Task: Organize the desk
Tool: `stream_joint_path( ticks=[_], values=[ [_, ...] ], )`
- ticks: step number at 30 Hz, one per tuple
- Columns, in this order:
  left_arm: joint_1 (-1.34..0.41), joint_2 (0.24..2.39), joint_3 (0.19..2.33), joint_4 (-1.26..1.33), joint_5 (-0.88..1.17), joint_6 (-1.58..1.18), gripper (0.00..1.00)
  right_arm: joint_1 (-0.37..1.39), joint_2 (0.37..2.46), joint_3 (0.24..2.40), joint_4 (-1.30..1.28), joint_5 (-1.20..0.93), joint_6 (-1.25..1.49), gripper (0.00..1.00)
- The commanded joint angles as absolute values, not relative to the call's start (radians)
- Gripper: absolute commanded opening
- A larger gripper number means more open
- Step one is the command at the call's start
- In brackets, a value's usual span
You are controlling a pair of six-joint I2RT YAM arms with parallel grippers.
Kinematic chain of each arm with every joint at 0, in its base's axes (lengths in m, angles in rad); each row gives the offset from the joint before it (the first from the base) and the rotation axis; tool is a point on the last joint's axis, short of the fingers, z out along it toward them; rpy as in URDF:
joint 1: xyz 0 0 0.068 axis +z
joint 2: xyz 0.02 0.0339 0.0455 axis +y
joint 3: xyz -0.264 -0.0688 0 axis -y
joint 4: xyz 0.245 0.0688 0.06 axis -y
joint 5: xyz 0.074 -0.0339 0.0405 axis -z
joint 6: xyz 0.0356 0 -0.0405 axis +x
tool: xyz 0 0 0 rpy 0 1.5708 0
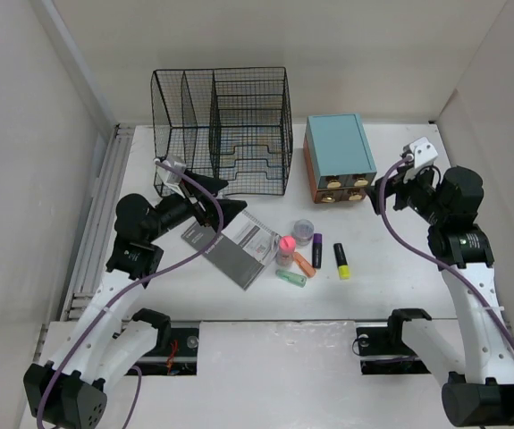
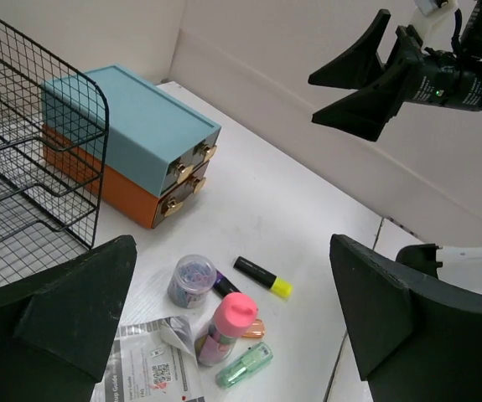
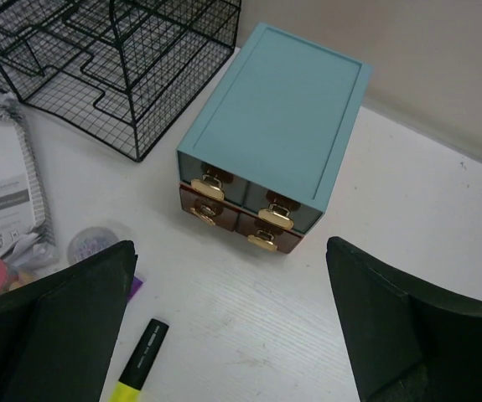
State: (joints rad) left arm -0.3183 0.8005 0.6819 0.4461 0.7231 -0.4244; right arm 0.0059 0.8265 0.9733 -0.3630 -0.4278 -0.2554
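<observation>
Tabletop: the large flat white matte tabletop fills the space between the side walls and carries every item. It is not yet organized. Judged step: the opening approach, with nothing picked up.
Left arm: reaches forward and inward from the near-left base, wrist raised beside the rack's front corner. The left claw is spread wide and empty, and points toward the loose items.
Right arm: rises from the near-right base, elbow high, wrist tipped down just right of the drawer box. The right claw is spread wide and empty, above the bare surface in front of the drawers.
Rack: the black wire-mesh file rack stands at far centre-left. No contents are visible in its compartments.
Drawer box: the small teal-topped box with an orange lower tier and brass pulls stands just right of the rack. Its drawers appear closed.
Booklet: the grey printed booklet lies flat and skewed, just left of the small items.
Small items: a pink-capped bottle, a clear round jar, a black-and-yellow highlighter, a purple-capped marker, an orange marker and a pale green tube are bunched together at centre.
Next move, judged: select one outlying item, probably the highlighter. Set the fingers across its narrow axis, then descend without disturbing neighbouring items.
</observation>
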Motion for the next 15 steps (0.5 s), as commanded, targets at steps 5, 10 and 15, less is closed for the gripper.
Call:
stream_joint_path(
  ticks=[5, 10, 15],
  values=[
    [-0.334, 0.770, 0.652, 0.515, 0.649, -0.511, 0.89, -0.002, 0.825, 0.982, -0.345, -0.431, -0.333, 1.00],
    [-0.414, 0.729, 0.632, 0.422, 0.502, -0.610, 0.68, -0.002, 0.825, 0.969, -0.370, -0.526, -0.402, 0.90],
    [-0.534, 0.683, 0.643, 0.203, 0.252, -0.630, 0.27, -0.002, 0.857, 0.979, -0.429, -0.711, -0.422, 0.23]
  ],
)
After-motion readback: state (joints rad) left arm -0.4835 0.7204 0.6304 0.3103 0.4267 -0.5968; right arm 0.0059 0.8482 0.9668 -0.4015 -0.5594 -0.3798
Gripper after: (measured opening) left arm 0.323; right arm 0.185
